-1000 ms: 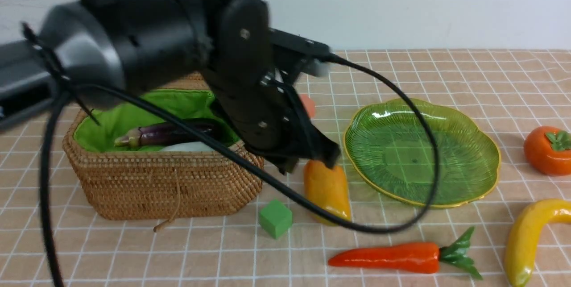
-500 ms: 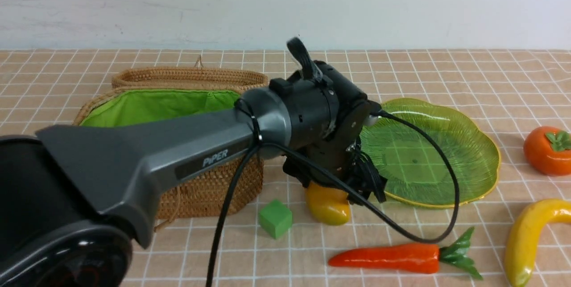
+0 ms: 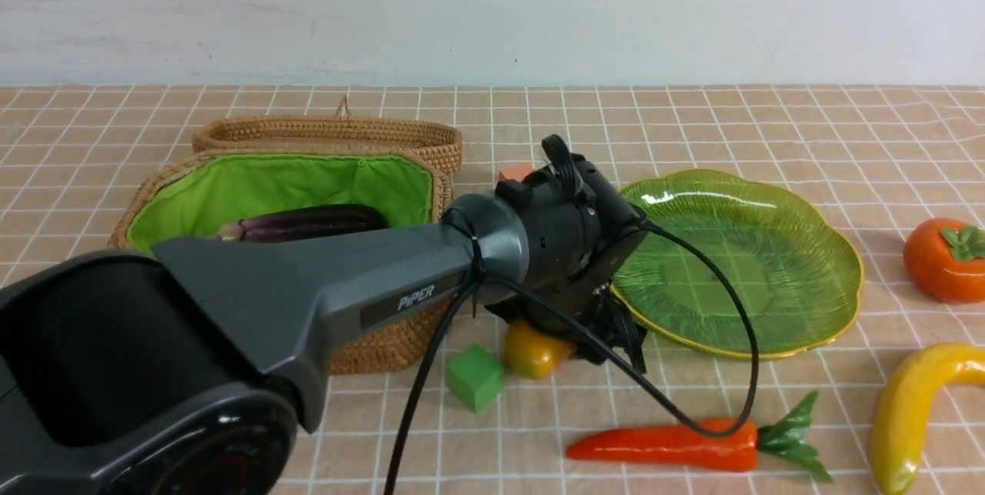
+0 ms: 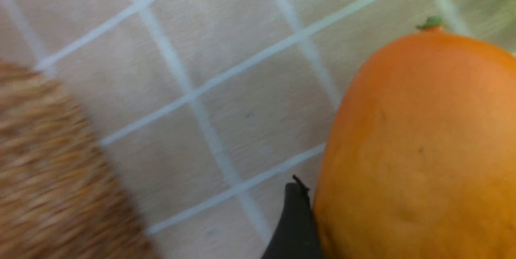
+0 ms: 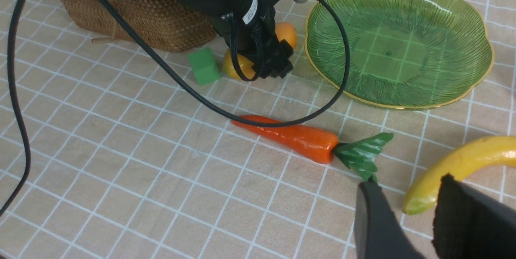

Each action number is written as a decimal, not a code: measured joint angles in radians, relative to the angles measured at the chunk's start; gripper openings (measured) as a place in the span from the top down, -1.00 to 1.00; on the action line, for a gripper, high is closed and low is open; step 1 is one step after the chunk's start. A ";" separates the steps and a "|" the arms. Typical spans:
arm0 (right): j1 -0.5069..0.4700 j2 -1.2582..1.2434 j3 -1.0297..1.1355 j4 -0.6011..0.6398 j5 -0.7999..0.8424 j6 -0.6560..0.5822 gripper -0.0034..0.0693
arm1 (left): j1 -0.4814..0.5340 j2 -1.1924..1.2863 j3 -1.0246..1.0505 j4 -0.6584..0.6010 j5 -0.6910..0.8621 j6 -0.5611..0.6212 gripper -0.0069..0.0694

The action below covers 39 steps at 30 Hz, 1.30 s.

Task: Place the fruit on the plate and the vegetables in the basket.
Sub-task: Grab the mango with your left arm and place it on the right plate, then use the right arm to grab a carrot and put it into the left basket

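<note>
The yellow-orange mango (image 3: pixel 531 352) lies on the cloth between the wicker basket (image 3: pixel 369 341) and the green plate (image 3: pixel 739 264). My left gripper (image 3: pixel 581 345) is down over it, and one finger (image 4: pixel 296 226) presses its side (image 4: pixel 419 150); the other finger is hidden. The plate holds nothing. A purple eggplant (image 3: pixel 308 222) lies in the basket's green lining. The carrot (image 3: pixel 662 445), banana (image 3: pixel 916 403) and persimmon (image 3: pixel 946 260) rest on the cloth. My right gripper (image 5: pixel 407 188) hovers open and holds nothing, high above the table.
A small green cube (image 3: pixel 475 377) sits right beside the mango, and a salmon cube (image 3: pixel 514 172) lies behind the left wrist. The left arm's black cable (image 3: pixel 692 418) loops down over the carrot. The basket's lid (image 3: pixel 331 129) lies open behind it.
The left arm swung down and its wrist sank lower over the mango. The mango shifted left toward the green cube. The right gripper's view is given only now.
</note>
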 joint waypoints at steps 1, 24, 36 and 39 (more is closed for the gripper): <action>0.000 0.000 0.000 0.000 0.000 0.000 0.26 | 0.000 -0.018 -0.021 0.011 0.036 0.001 -0.63; 0.000 0.000 0.000 0.022 0.034 -0.001 0.26 | -0.008 0.165 -0.200 -0.450 -0.584 0.553 -0.78; 0.000 0.000 0.000 0.023 0.037 -0.001 0.26 | -0.026 0.023 -0.200 -0.417 -0.302 0.554 -0.75; 0.000 0.000 0.000 -0.003 0.044 -0.001 0.26 | -0.026 -0.061 -0.200 -0.398 -0.110 0.541 -0.53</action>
